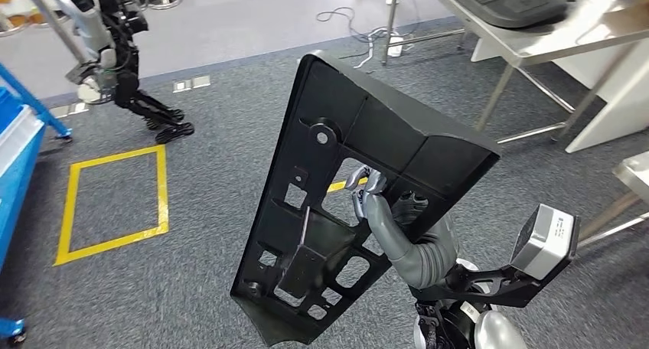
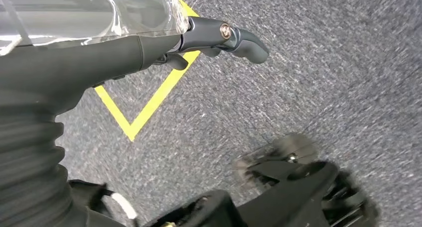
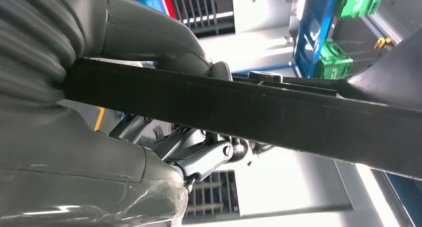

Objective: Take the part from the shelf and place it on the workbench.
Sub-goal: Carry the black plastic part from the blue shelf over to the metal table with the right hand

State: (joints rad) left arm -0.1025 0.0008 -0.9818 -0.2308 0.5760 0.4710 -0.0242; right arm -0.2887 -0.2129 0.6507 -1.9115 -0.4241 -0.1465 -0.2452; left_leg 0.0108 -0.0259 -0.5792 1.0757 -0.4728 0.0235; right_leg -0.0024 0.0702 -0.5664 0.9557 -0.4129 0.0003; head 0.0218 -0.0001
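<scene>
The part [image 1: 344,203] is a large black plastic panel with ribs and several cut-outs, tilted upright in mid-air in the head view. My right hand [image 1: 379,211] grips it from behind, its fingers [image 1: 361,182] hooked through a cut-out near the panel's middle. In the right wrist view the panel's edge [image 3: 259,112] runs as a dark band between my thumb [image 3: 164,43] and my fingers [image 3: 204,155]. My left hand [image 2: 219,38] hangs over the grey carpet with its fingers stretched out and nothing in them. The metal workbench [image 1: 536,47] stands at the far right.
A dark moulded part [image 1: 509,1] lies on the workbench. Another robot [image 1: 107,50] stands at the far left beside a blue rack [image 1: 19,146]. A yellow tape square [image 1: 115,203] marks the carpet. Cables [image 1: 360,27] lie near the bench legs. A second table corner [image 1: 635,173] juts in at right.
</scene>
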